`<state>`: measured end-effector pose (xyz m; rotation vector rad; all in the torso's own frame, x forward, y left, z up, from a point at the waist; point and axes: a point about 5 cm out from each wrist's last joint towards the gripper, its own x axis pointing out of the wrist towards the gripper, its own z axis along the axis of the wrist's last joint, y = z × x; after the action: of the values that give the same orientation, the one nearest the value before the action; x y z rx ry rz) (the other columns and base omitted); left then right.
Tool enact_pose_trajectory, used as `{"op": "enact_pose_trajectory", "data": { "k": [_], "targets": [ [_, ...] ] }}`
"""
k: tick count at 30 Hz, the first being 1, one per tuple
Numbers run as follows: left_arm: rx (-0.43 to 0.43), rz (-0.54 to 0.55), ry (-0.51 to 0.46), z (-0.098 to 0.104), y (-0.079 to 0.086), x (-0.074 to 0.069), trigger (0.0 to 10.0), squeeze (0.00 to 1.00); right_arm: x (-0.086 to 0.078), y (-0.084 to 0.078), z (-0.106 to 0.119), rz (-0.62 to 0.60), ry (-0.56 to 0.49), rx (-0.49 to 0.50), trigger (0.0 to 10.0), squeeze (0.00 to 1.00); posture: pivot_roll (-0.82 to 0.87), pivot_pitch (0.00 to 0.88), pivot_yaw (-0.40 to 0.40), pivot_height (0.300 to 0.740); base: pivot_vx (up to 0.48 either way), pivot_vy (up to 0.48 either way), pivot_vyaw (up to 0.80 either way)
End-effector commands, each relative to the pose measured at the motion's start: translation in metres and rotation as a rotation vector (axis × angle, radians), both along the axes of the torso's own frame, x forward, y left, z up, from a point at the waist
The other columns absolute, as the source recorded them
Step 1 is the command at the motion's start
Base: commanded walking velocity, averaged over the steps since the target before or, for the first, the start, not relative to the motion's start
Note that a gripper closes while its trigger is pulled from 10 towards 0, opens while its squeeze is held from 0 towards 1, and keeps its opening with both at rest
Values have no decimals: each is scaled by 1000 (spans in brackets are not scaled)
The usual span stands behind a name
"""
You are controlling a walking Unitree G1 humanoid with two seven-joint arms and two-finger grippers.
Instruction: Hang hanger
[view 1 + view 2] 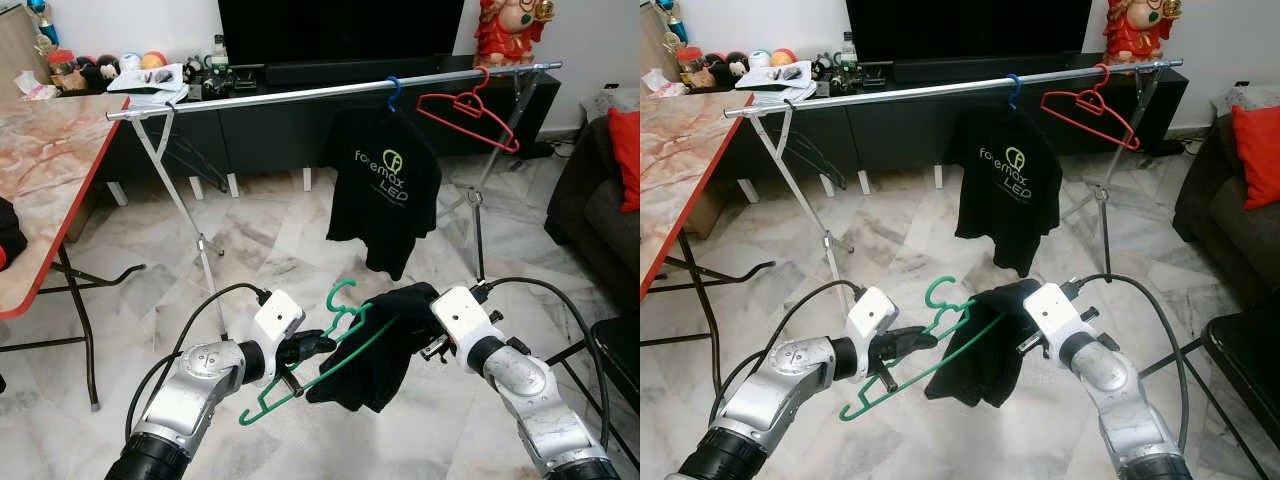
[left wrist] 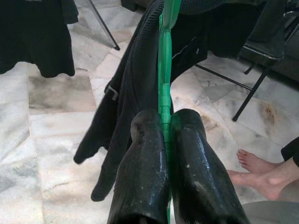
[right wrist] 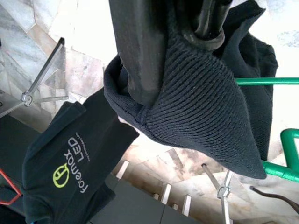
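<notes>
A green hanger (image 2: 164,70) is pinched by its left shoulder in my left gripper (image 1: 318,345), which is shut on it low in front of me. A black knit garment (image 1: 375,360) drapes over the hanger's right half. My right gripper (image 1: 422,303) is shut on the garment's ribbed edge, and the cloth wraps its fingertips (image 3: 140,56). Beyond, a silver clothes rail (image 1: 300,95) spans the room. On it hang a black printed T-shirt (image 1: 385,190) on a blue hanger (image 1: 393,90) and a bare red hanger (image 1: 470,110).
The rail's crossed legs (image 1: 185,210) stand on the marble floor. A red-edged table (image 1: 50,170) is on the left. A dark TV console (image 1: 280,135) is behind the rail. A sofa (image 1: 590,210) and a black chair (image 1: 615,350) are on the right. A person's bare foot (image 2: 261,175) is nearby.
</notes>
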<state>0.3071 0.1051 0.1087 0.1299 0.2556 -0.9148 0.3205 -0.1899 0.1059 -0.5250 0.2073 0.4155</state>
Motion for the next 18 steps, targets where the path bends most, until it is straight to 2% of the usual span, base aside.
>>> {"op": "enact_pose_trajectory", "data": {
  "k": [1, 4, 7, 8, 11, 15, 17, 18],
  "targets": [
    [-27, -8, -15, 5, 0, 0, 10000, 0, -8, 23, 7, 164, -24, 88, 10000, 0, -49, 87, 32, 740, 0, 0, 0],
    [-31, -19, -11, 5, -2, -1, 10000, 0, -11, 33, 11, 238, -46, 132, 10000, 0, -49, 87, 33, 740, 0, 0, 0],
    [-33, -30, -5, 4, -3, -3, 10000, 0, -27, 50, 22, 425, -21, 253, 10000, 0, -50, 88, 33, 740, 0, 0, 0],
    [-33, -39, -1, 4, -3, -4, 10000, 0, -38, 58, 27, 542, 15, 295, 10000, 0, -51, 89, 32, 740, 0, 0, 0],
    [-33, -45, 3, 3, -4, -5, 10000, 0, -43, 62, 28, 598, 37, 297, 10000, 0, -53, 89, 32, 740, 0, 0, 0],
    [-32, -52, 9, 2, -5, -6, 10000, 0, -35, 54, 20, 524, 34, 216, 10000, 0, -52, 89, 31, 740, 0, 0, 0],
    [-33, -54, 11, 1, -6, -6, 10000, 0, -23, 43, 12, 402, 20, 141, 10000, 0, -51, 90, 31, 740, 0, 0, 0],
    [-32, -54, 12, 1, -5, -6, 10000, 0, -13, 31, 5, 281, 22, 72, 10000, 0, -50, 90, 31, 740, 0, 0, 0]
  ]
}}
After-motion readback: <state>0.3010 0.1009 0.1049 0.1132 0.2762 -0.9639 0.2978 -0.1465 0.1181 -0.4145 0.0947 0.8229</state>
